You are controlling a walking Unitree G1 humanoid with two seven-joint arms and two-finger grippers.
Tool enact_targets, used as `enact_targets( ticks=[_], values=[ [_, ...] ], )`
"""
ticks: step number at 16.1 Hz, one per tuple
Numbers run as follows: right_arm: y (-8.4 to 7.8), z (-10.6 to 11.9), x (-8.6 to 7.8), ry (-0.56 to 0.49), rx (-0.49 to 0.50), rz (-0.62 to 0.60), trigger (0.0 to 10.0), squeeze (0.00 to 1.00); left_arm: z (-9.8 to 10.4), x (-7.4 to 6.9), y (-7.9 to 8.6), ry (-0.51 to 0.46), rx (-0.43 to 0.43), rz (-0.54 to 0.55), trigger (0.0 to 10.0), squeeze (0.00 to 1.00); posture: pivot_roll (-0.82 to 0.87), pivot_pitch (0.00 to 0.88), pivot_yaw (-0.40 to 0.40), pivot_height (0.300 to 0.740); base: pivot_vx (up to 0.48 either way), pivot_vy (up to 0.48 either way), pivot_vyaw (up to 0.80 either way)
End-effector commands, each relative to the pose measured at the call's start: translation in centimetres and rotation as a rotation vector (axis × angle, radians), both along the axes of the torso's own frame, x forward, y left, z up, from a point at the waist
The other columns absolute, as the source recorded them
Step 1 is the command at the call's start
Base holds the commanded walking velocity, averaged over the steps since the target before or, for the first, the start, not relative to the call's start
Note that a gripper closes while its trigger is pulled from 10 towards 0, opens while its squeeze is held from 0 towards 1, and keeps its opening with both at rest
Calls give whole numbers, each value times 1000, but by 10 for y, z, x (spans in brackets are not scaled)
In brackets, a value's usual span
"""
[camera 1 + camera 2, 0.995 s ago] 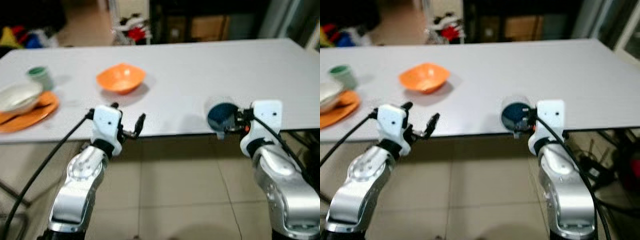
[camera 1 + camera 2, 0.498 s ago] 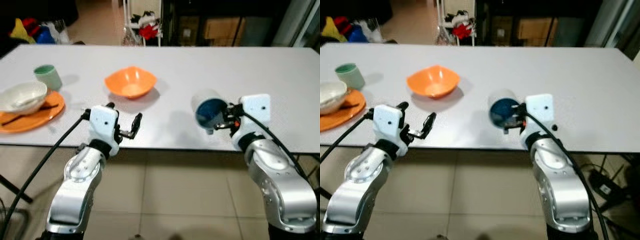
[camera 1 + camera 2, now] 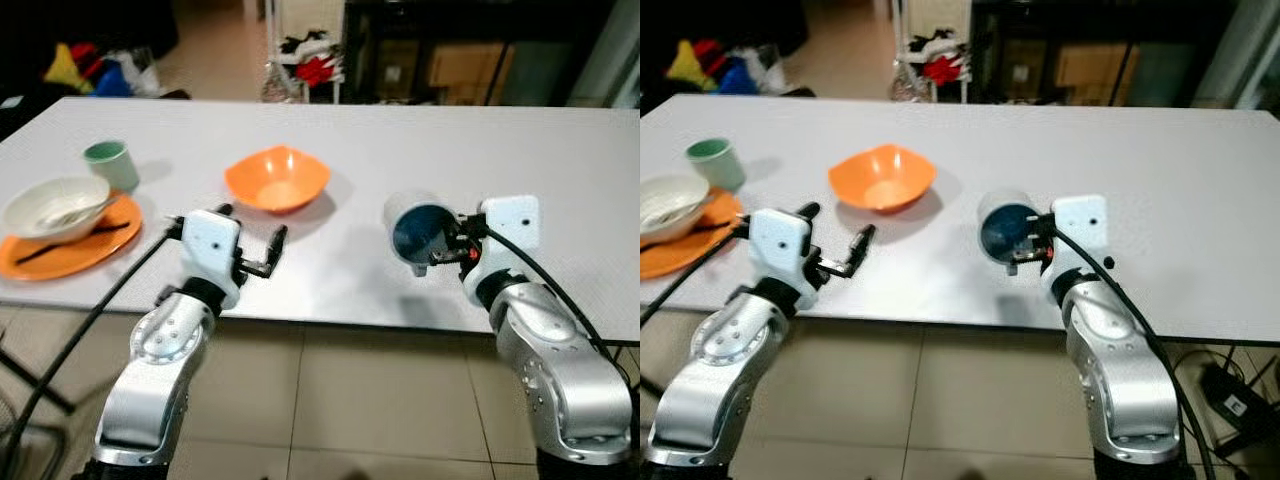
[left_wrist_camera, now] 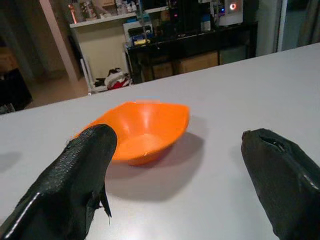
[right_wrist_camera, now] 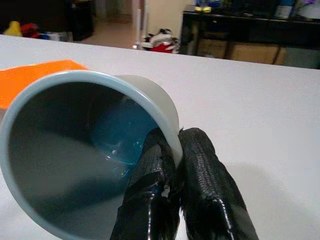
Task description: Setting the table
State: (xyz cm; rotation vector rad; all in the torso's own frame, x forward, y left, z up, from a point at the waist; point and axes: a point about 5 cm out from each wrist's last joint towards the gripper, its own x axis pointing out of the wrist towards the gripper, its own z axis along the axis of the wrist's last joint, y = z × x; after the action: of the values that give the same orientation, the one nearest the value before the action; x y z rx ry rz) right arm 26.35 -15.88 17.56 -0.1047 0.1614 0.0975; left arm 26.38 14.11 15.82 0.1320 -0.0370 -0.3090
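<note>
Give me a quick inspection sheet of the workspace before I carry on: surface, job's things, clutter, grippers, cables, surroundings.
Surface: white table, tiled floor below.
Job's things: orange squarish bowl; pale cup with blue inside, tilted, held by its rim; white bowl on orange plate; small green cup.
Clutter: nothing seen on the table.
Grippers: left gripper jaws open, facing the orange bowl; right gripper jaws shut on the cup rim.
Cables: black cable along the left arm.
Surroundings: dark shelving, boxes and coloured items behind.
</note>
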Motion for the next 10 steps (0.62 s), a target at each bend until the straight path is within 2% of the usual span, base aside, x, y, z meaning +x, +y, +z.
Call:
enact_targets(
  ticks=[1,7,10],
  values=[
    [-4,3,1,-17,-7,-14,10000,0,1,0,-5,0,-2,-20,10000,0,82,0,49,740,300,0,0],
    [0,2,2,-20,8,-23,10000,0,5,3,-3,-9,15,-39,10000,0,108,0,64,740,303,0,0],
    [1,-1,0,-6,14,-16,10000,0,4,0,-4,-6,20,-44,10000,0,117,0,51,740,303,0,0]
  ],
)
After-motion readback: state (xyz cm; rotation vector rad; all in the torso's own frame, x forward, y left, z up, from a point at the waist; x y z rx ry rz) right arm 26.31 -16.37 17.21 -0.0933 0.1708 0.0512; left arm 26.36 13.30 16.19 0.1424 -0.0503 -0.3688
